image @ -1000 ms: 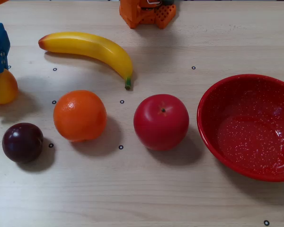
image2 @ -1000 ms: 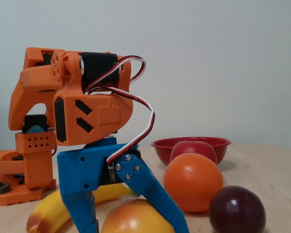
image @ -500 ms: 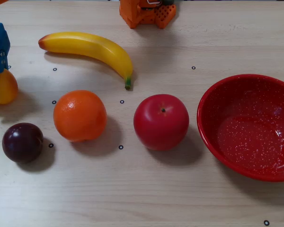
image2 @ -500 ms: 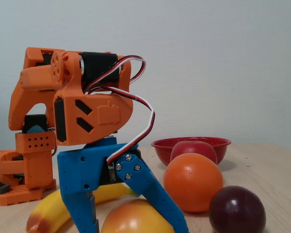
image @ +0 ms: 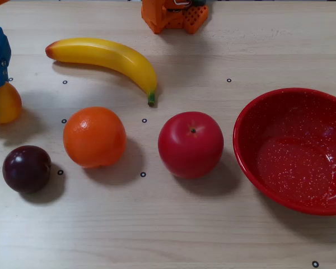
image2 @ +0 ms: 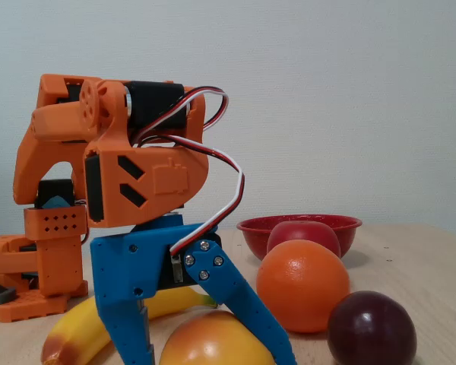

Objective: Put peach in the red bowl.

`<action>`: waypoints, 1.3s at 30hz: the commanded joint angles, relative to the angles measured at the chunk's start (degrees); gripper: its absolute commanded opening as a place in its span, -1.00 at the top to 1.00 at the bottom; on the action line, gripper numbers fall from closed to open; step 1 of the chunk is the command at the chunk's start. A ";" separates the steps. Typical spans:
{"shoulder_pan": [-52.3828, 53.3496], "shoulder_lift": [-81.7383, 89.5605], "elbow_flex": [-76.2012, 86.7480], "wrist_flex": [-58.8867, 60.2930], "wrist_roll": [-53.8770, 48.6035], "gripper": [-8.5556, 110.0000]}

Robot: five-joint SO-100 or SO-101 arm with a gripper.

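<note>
Hand (image2: 205, 353) down over the peach (image2: 213, 341) — that is where I have it, the two blue fingers (image2: 247, 312) spread wide and straddling the fruit, one on each side. From the low fixed view I cannot tell whether either finger is touching the skin; the tips run off the bottom of the picture. In the fixed view from above, the peach (image: 8, 103) sits at the far left edge of the desk (image: 173, 230), half tucked behind a blue finger.

Lifting the peach is my concern now. I would lift slowly and evenly so the round, glossy fruit does not squirt out sideways, and I judge the fingers should hold it at its widest girth, not above.

Just beside the peach lie a dark plum (image: 26, 168) and an orange (image: 94, 137); a banana (image: 106, 58) lies behind. Further right stands the red apple (image: 190, 144), and beyond it the red bowl (image: 247, 120) at the far right — well apart from the peach. I would lift clear before swinging across, so nothing gets knocked.
</note>
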State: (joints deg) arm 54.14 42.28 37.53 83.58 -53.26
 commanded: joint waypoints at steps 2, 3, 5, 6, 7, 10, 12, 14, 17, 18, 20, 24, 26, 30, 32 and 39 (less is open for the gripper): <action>-1.05 5.27 -3.52 -1.76 -2.11 0.86; -1.05 5.80 -3.43 -2.02 -2.11 0.86; -1.05 6.86 -3.34 -1.41 -2.20 0.86; -1.14 7.47 -3.25 -1.14 -2.02 0.86; -1.14 8.09 -3.25 -0.62 -1.76 0.86; -1.32 10.02 -3.08 -0.35 -0.53 0.86; -1.32 11.51 -2.37 -0.44 0.00 0.86; -1.41 13.27 -1.32 -0.88 0.97 0.86; -1.49 16.26 0.70 -1.23 1.85 0.86; -1.49 17.23 1.32 -1.23 2.29 0.86; -1.58 19.51 3.08 -1.32 2.99 0.86; -1.49 23.99 5.98 -0.97 4.66 0.86; -1.32 26.46 7.47 -0.53 4.83 0.86; -1.05 32.08 11.69 -0.26 5.45 0.86; -0.97 35.07 14.77 -0.70 5.54 0.86; -2.11 40.69 20.13 -2.81 7.73 0.86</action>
State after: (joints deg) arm 54.14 72.95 60.29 83.14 -47.20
